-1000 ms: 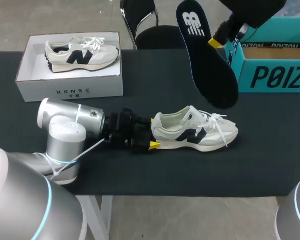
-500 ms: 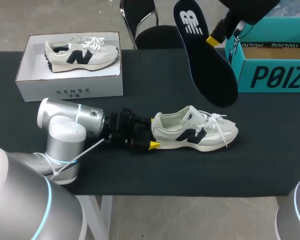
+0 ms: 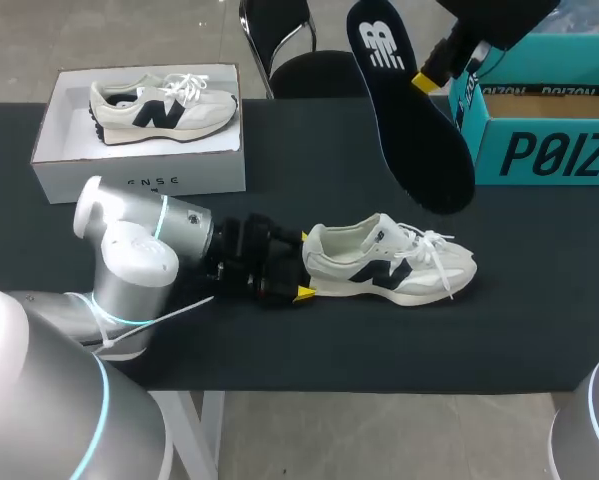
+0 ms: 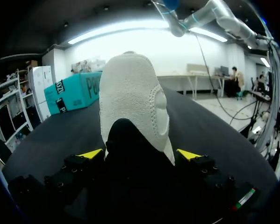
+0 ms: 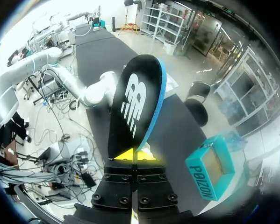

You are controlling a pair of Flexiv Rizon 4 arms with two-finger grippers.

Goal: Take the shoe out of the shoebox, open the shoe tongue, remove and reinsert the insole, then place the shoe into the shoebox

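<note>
A white sneaker (image 3: 389, 262) with a dark logo lies on its sole on the black table (image 3: 539, 300), toe to the right. My left gripper (image 3: 304, 266) is at its heel, open, one yellow tip on each side. In the left wrist view the heel of the sneaker (image 4: 130, 93) stands between the fingers of that gripper (image 4: 140, 154), with a slim gap on each side. My right gripper (image 3: 426, 80) hangs high over the table's back, shut on the edge of the dark insole (image 3: 409, 110). The right wrist view shows the insole (image 5: 135, 102) rising from the closed tips of that gripper (image 5: 136, 154).
A white shoebox (image 3: 139, 180) with a second sneaker (image 3: 164, 105) inside sits at the back left. A teal shoebox (image 3: 549, 140) stands at the back right, close to my right gripper; it also shows as the teal box (image 4: 76, 91) (image 5: 207, 175) in both wrist views.
My left gripper's fingers have spread off the sneaker's heel and the left arm's wrist has shifted a little. The insole moved slightly left and up early on, then held still.
</note>
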